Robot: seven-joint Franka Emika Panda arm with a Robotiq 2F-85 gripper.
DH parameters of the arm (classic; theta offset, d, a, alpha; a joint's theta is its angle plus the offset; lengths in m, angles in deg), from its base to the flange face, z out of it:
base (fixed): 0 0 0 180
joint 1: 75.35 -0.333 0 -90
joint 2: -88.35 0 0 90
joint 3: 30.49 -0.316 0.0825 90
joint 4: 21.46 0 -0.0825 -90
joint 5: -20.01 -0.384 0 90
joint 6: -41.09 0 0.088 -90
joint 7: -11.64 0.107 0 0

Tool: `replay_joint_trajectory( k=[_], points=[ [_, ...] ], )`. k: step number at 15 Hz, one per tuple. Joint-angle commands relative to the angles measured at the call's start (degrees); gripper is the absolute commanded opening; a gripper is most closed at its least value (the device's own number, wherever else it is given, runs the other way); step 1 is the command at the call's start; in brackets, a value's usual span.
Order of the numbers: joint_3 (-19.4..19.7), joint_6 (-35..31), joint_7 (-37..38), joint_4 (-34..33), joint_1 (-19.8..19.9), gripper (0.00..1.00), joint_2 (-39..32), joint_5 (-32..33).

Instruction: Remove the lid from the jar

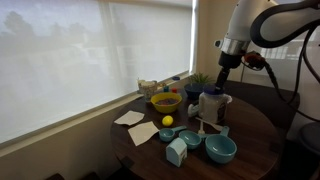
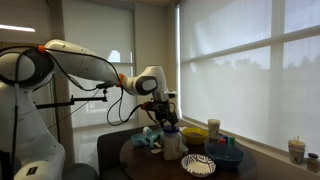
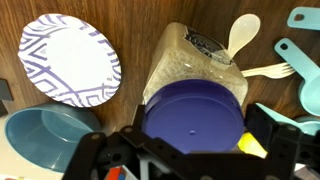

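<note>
In an exterior view the jar [image 1: 211, 108] stands upright on the round desk [image 1: 252, 125], near a yellow bowl [image 1: 165, 102]. Its dark-blue lid [image 1: 211, 94] is on, and the jaws hang just above it. In an exterior view the jar [image 2: 172, 146] stands just behind a patterned plate [image 2: 198, 165]. In the wrist view the jaws are released, spread to either side of the lid [image 3: 193, 115].
</note>
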Motion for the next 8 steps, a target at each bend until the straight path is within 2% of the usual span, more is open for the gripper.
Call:
replay_joint_trajectory(
  k=[1,7,8],
  points=[
    [0.42,-3.55,-0.63,1.11,-0.24,1.0,-0.79,-0.18],
    [0.27,-4.91,-0.36,1.93,-0.14,1.0,-1.02,0.36],
    [0.32,-5.01,-0.5,1.93,-0.21,0.92,-0.99,0.13]
  ],
)
